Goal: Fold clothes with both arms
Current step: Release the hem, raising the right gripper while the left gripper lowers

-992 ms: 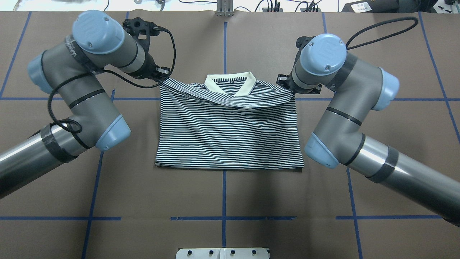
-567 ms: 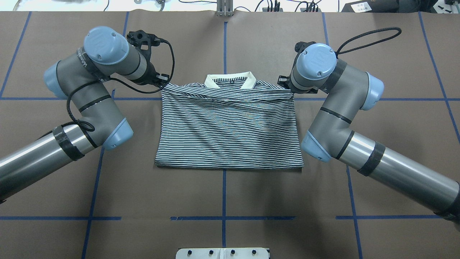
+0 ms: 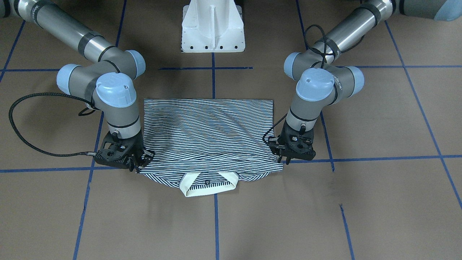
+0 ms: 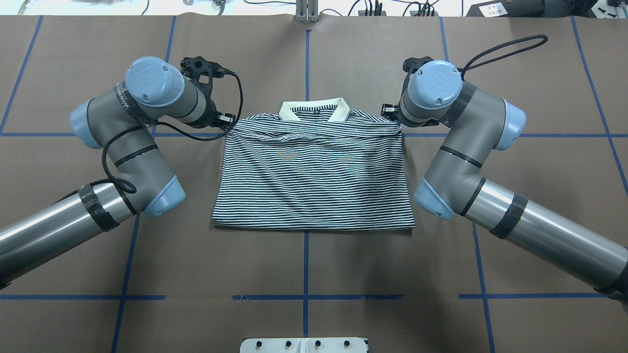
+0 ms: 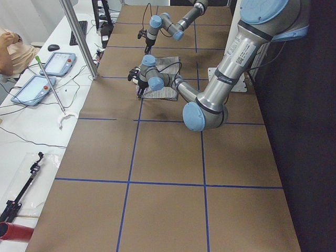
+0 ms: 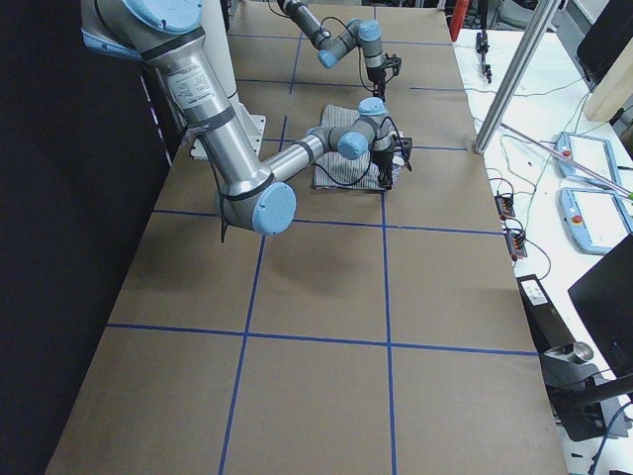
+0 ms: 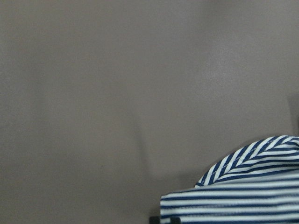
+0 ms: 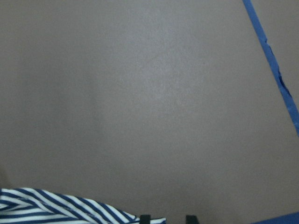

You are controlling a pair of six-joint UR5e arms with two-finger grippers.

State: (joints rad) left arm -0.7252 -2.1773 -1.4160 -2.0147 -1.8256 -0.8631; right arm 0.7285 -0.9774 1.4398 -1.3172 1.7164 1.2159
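The striped polo shirt point(image 4: 314, 181) lies on the brown table point(image 4: 314, 274), in the middle between the two arms, folded into a rough rectangle. Its near edge is straight and its cream collar point(image 4: 314, 110) sticks out at the far side, away from the robot's white base point(image 3: 213, 29). A top layer of fabric is doubled over the body, and its far edge runs just near of the collar from one corner to the other. The left arm point(image 4: 122, 147) bends in from the left, and the left fingers point(image 3: 281, 157) sit low at the far left corner of that layer, slightly open and letting go of the striped cloth. The right arm point(image 4: 466, 147) mirrors it from the right, with the right fingers point(image 3: 141, 161) down at the far right corner, likewise opening to let go of the fabric. In each wrist view a striped corner of the shirt reaches in from the bottom edge beside dark fingertips, with bare table beyond it. The cloth is mildly wrinkled across the middle. Blue tape lines point(image 4: 305, 260) cross the table in a grid, one running under the shirt's centre.
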